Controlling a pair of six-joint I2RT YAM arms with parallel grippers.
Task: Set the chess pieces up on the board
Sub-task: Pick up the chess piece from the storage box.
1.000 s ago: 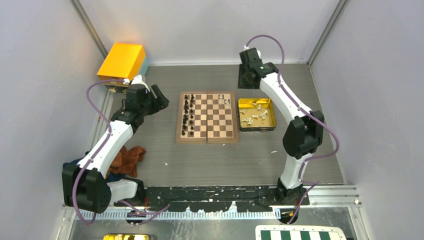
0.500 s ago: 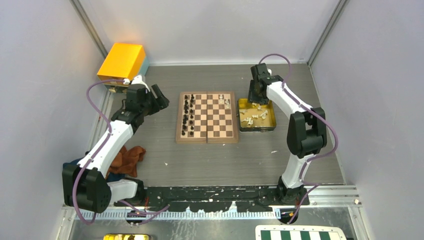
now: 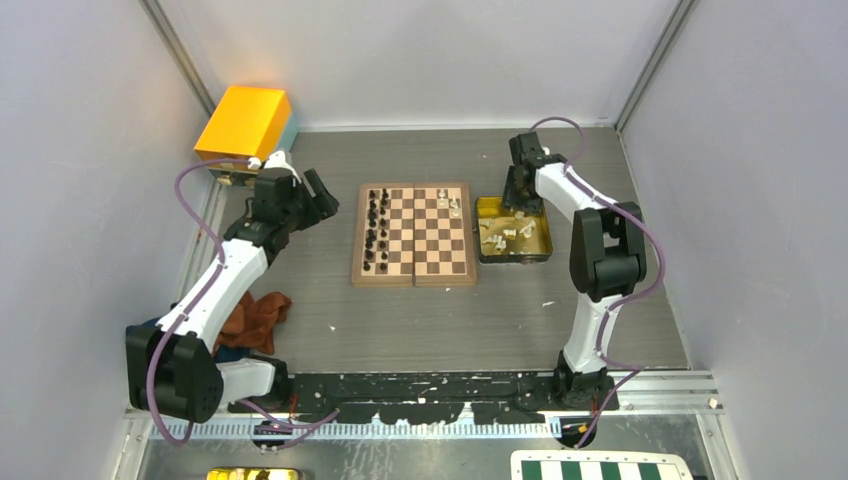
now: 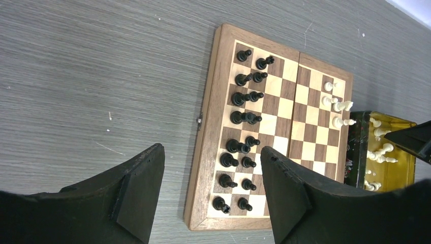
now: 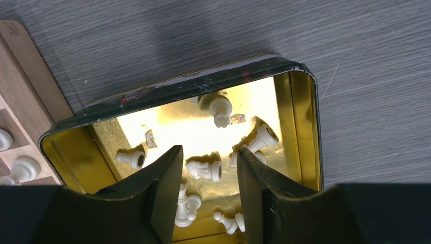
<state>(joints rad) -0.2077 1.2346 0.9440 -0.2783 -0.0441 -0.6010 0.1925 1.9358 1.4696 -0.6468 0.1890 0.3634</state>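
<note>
Two end effectors, both with fingers spread and nothing gripped. The right end effector [image 5: 209,152] hangs low inside a gold-lined tin [image 5: 203,84], its fingers [image 5: 165,188] standing either side of one white piece that lies on its side. Whether either finger touches that piece cannot be told. The left end effector [image 4: 211,152] is held wide over the grey worktop [image 3: 430,320], just beside the left edge of the board [image 4: 284,112].

The board lies flat at the worktop's centre, with the tin close against its right side. Black pieces [image 4: 244,147] stand upright in two files along its left side. A few white pieces [image 4: 338,104] stand near its far right corner, and the others lie scattered in the tin.

Both wrist views show that the pieces in the tin lie tipped over. Only the left wrist view separates the black pieces one from another. Only the top view shows both arms, an orange box [image 3: 245,120] at far left and a brown cloth [image 3: 258,315].
</note>
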